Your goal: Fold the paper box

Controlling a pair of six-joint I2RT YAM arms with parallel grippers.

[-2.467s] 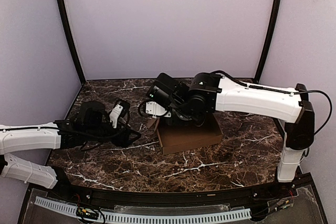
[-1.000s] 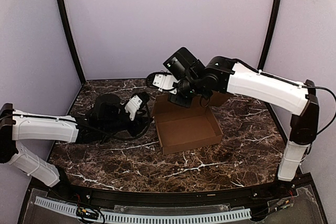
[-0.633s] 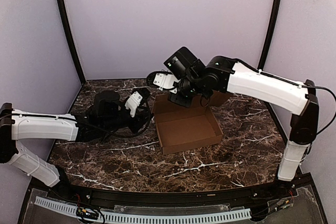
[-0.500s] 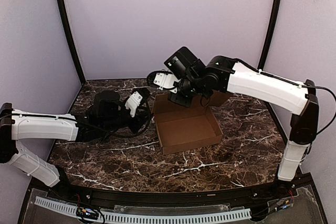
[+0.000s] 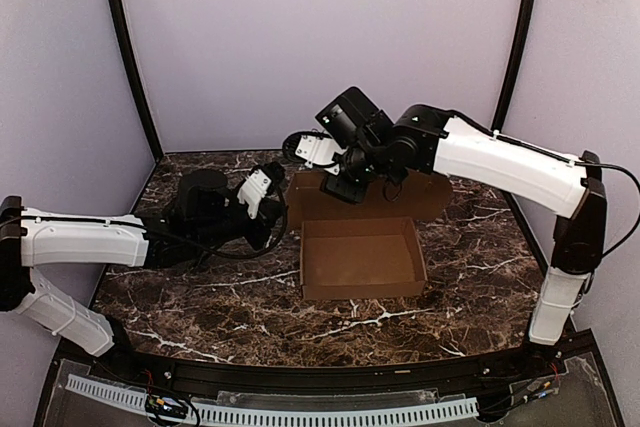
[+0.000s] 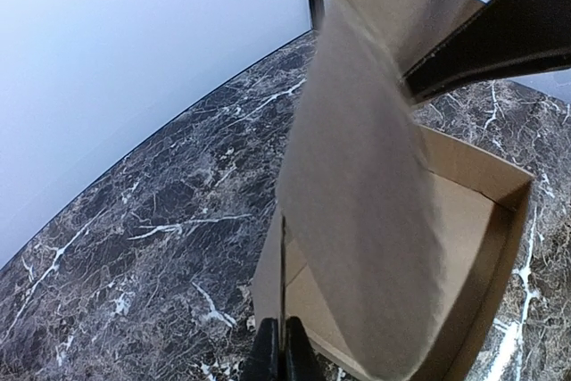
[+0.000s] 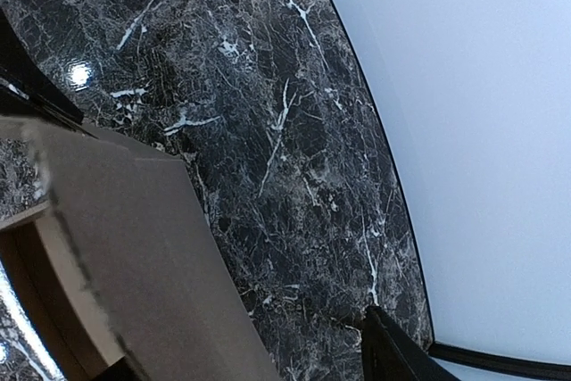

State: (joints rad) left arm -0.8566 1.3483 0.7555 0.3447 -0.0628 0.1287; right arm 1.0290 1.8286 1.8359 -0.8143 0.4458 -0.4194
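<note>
The paper box (image 5: 362,259) is a shallow brown cardboard tray on the marble table, its lid flap (image 5: 400,199) standing up along the far side. My left gripper (image 5: 279,224) is at the lid's left side flap. In the left wrist view the left gripper (image 6: 282,356) is shut on the thin edge of that side flap, and the raised flap (image 6: 366,220) fills the foreground. My right gripper (image 5: 343,185) hovers over the flap's far left end. In the right wrist view one finger (image 7: 393,356) stands well apart from the flap (image 7: 134,247), so the jaws are open.
The dark marble table (image 5: 200,297) is ringed by lilac walls with black corner posts (image 5: 130,57). The right arm (image 5: 500,167) reaches in over the back right. A black rail (image 5: 300,377) runs along the near edge.
The left gripper has closed on the lid's left side flap. The box has swung square and shifted slightly, with the lid flap now more upright. The right gripper's jaws have widened.
</note>
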